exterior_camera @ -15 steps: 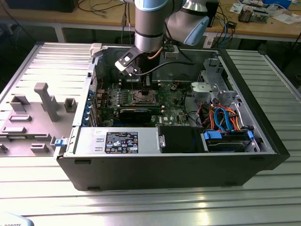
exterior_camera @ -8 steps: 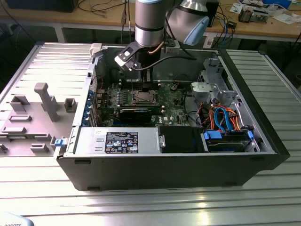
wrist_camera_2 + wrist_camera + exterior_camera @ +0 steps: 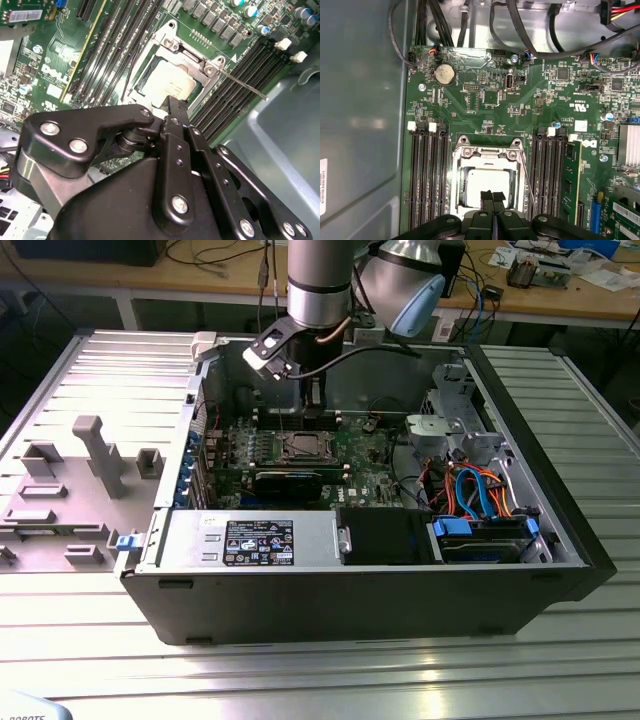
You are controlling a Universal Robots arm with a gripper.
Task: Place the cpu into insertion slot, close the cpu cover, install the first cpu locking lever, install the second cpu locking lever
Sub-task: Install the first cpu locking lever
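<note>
Gripper (image 3: 493, 196), its jaws pressed together on nothing, hovers over the cpu (image 3: 479, 181) seated in the insertion slot (image 3: 454, 172) under the lowered cpu cover (image 3: 487, 154); beside that slot a locking lever (image 3: 529, 187) looks unlatched, so a skewed push could slip off it.

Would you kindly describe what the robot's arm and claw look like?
The arm is a light grey cylinder with a pale blue joint cap and a black cable looping past its wrist. The claw is matte black, built of flat linkage bars pinned with silver screws.
</note>
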